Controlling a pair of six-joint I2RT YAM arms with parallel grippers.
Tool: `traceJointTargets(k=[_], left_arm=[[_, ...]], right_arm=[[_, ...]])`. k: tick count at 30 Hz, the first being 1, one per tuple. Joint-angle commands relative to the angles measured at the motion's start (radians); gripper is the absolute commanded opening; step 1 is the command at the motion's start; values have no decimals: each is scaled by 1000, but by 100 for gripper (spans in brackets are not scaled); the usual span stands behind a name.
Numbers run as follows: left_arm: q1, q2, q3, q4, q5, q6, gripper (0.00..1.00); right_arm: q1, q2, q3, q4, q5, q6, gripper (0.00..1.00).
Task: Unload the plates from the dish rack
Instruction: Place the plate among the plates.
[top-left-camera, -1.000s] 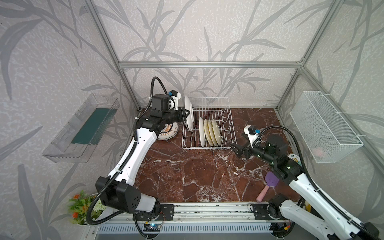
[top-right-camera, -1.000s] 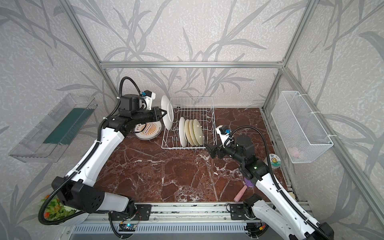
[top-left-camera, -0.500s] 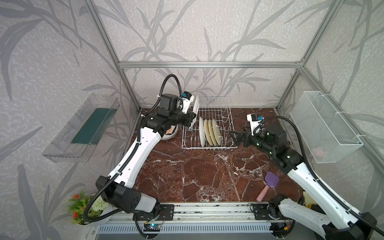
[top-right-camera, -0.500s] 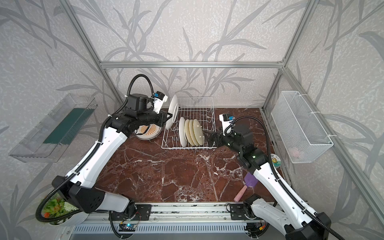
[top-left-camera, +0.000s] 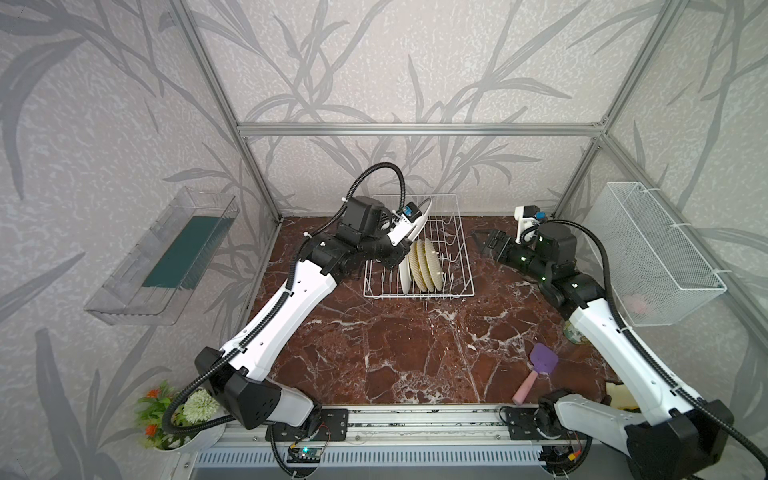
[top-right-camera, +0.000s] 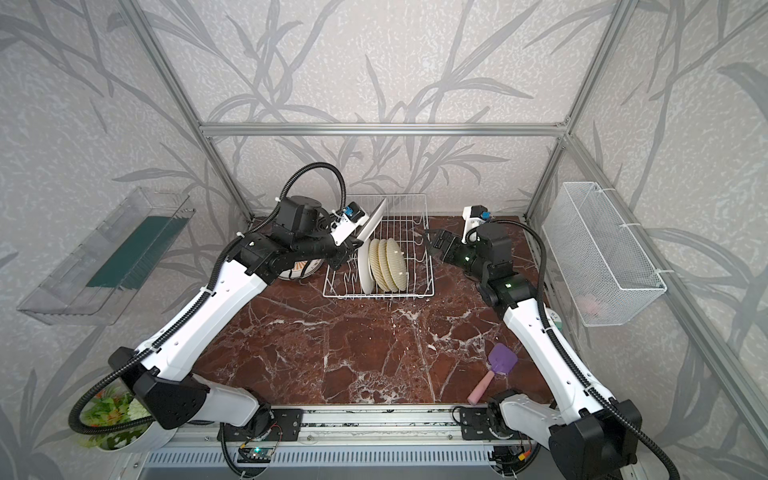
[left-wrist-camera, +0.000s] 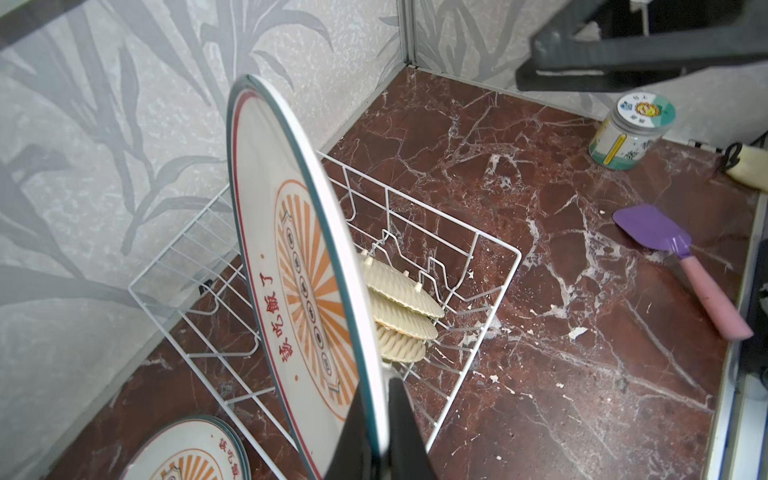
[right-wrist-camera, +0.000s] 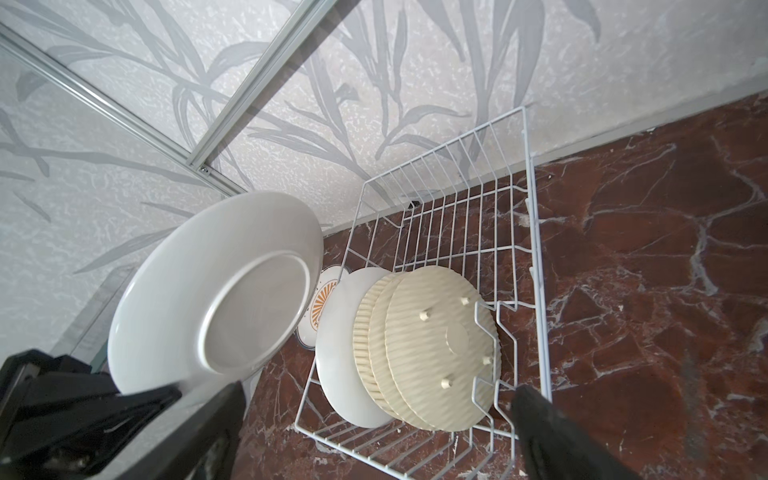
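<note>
L end effector (left-wrist-camera: 376, 432) – plate (left-wrist-camera: 299, 266) clamped, shifted rackward

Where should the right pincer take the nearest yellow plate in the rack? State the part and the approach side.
Take the yellow plate by its top rim, from above. It stands on edge in the rack: that rim is free, wires fence its lower half. The open right pincer faces its back; the next plate leans close, so room behind is probably tight.
</note>
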Motion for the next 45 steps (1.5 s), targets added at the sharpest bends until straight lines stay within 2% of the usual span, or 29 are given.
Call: traceJointTargets(k=[1,15,21,27,37,45], left_arm=[[-35,-7,-4,34,-72,171,0],[-167,10,-70,115,-297,408,0],[-219,30,-93,126,-376,485,0],[-230,24,-116,148,-396,507,0],[-233,30,-141,167,-441,540,0],[-235,29,-165,199,-471,545,0]], right_arm=[[-2,50,69,15,-42,86,99],[6,271,292,-65,-123,184,100],[41,351,352,-133,-131,162,78],[63,381,362,-157,-108,160,62],[65,386,344,-180,-118,154,24],[65,374,319,-155,-109,160,4]])
